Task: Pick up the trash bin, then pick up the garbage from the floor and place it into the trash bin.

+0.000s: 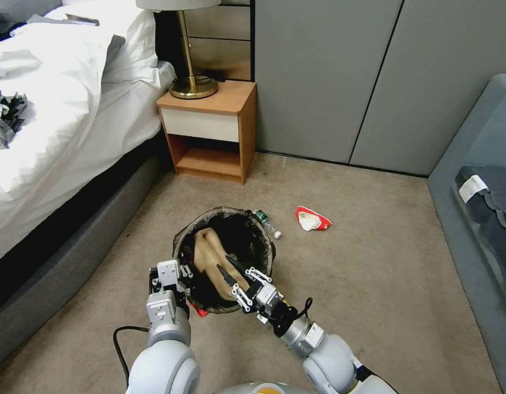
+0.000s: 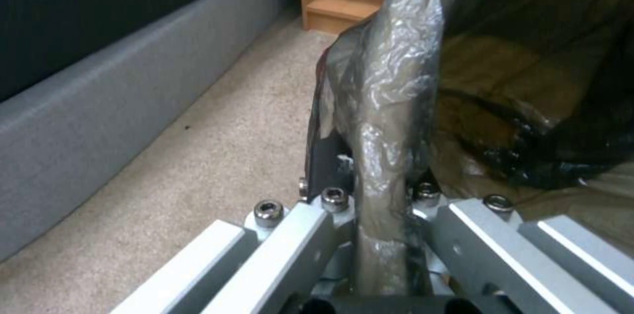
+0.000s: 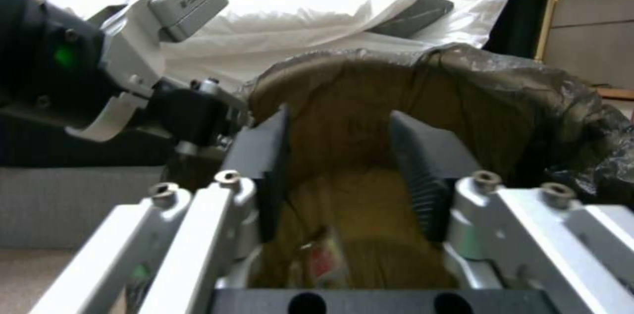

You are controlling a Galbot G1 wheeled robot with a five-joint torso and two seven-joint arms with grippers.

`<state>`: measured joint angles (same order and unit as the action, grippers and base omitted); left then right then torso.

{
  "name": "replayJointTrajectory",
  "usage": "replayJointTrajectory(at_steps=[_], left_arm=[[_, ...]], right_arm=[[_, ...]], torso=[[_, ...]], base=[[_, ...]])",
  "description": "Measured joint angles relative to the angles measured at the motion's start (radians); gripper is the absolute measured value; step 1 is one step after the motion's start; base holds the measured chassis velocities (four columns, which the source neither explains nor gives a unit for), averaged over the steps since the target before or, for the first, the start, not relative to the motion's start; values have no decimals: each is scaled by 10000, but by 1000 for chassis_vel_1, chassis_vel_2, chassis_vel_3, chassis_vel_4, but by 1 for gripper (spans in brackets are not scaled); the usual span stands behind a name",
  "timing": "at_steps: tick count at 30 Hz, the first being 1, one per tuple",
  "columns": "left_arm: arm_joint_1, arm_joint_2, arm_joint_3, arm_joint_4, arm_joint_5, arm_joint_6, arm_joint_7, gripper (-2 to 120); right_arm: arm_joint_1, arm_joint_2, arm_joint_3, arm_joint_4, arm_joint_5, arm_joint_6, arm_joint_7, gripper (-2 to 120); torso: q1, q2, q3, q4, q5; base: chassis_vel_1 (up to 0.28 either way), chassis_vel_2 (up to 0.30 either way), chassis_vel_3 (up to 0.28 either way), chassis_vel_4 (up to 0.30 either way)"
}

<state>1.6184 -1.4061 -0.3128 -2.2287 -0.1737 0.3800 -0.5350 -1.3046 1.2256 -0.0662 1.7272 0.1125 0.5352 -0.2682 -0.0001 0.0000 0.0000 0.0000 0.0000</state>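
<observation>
The round trash bin (image 1: 225, 257) with dark liner is clamped at its rim by the left gripper (image 2: 380, 215); the right gripper (image 1: 231, 271) is held spread over its mouth, apparently dropping garbage; the red-and-white snack packet (image 1: 313, 219) beside the bin must likely be fetched next.

You have a beige carpet floor (image 1: 373, 262) under everything. Near the centre is the trash bin (image 1: 224, 257), though you cannot tell if it rests on the floor. At its 2 o'clock a small clear bottle (image 1: 268, 224) lies just beside the rim. Farther toward 3 o'clock, a red-and-white packet (image 1: 313, 219) lies apart.
</observation>
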Motion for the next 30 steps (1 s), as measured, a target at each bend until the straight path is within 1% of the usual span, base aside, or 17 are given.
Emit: replayJointTrajectory(at_steps=[1, 2, 5, 6, 9, 10, 11, 14, 15, 17, 18, 20, 21, 24, 26, 28, 30], left_arm=[[-3, 11, -10, -1, -15, 4, -15, 0], [-3, 11, -10, -1, -15, 4, -15, 0], [-1, -40, 8, -4, -18, 5, -15, 0], [-1, -40, 8, -4, -18, 5, -15, 0], [-11, -73, 16, -4, -13, 5, -15, 0], [-11, -73, 21, 1, -10, 5, -15, 0], [-11, -73, 21, 1, -10, 5, -15, 0], [-26, -73, 20, 83, -2, 5, -15, 0], [-26, -73, 20, 83, -2, 5, -15, 0], [-40, -68, 5, 195, 7, 5, -15, 0], [-40, -68, 5, 195, 7, 5, -15, 0], [-71, -50, -31, 292, 8, 5, -14, 0], [-71, -50, -31, 292, 8, 5, -14, 0], [-158, -6, -130, 416, -9, 5, -14, 0], [-174, 8, -155, 435, -21, 5, -14, 0], [-239, 87, -288, 488, -129, 4, -23, 0], [-275, 122, -381, 516, -201, 2, -50, 0]], right_arm=[[-37, -1, -12, 0, -15, 0, 1, 46], [-37, -1, -12, 0, -15, 0, 1, 46], [-77, -10, -29, 0, -49, 6, 2, 60], [-77, -10, -29, 0, -49, 6, 2, 60], [-93, -9, -30, 29, -59, 14, 2, 73], [-109, -11, -30, 65, -68, 23, 4, 80], [-109, -11, -30, 65, -68, 23, 4, 80], [-203, -29, 102, 570, -274, 104, 90, 93], [-203, -29, 102, 570, -274, 104, 90, 93], [-321, -65, 456, 1392, -507, 137, 286, 99], [-321, -65, 456, 1392, -507, 137, 286, 99], [-446, -92, 875, 2412, -612, 76, 623, 100], [-446, -92, 875, 2412, -612, 76, 623, 100], [-749, -74, 1443, 3760, -659, -202, 1437, 100], [-864, -63, 1590, 3999, -691, -249, 1632, 100], [-1550, 2, 2214, 4752, -825, -353, 2378, 100], [-2221, 137, 2585, 5118, -894, -493, 2934, 100]], torso=[[0, 0, 0, 0, 1], [0, 0, 0, 0, 1], [0, 0, 0, 0, 0], [0, 0, 0, 0, 0], [0, 0, 0, 0, 0], [0, 0, 0, 0, 0], [0, 0, 0, 0, 0], [1, 0, 0, 0, 0], [1, 0, 0, 0, 0], [2, 0, 0, 0, 1], [2, 0, 0, 0, 1], [2, 0, 0, 0, 0], [2, 0, 0, 0, 0], [1, 0, 0, 0, -1], [1, 0, 0, 1, 0], [1, 0, 0, 0, 1], [1, 0, 0, -2, 0]], base=[[0, 0, 0, 0], [0, 0, 0, 0], [0, 0, 0, 0], [0, 0, 0, 0], [0, 0, 0, 0], [0, 0, 0, 0], [0, 0, 0, 0], [0, 0, 0, 0], [0, 0, 0, 0], [0, 0, 0, 0], [0, 0, 0, 0], [0, 0, 0, 0], [0, 0, 0, 0], [0, 0, 0, 0], [0, 0, 0, 0], [0, 0, 0, 0], [0, 0, 0, 0]])
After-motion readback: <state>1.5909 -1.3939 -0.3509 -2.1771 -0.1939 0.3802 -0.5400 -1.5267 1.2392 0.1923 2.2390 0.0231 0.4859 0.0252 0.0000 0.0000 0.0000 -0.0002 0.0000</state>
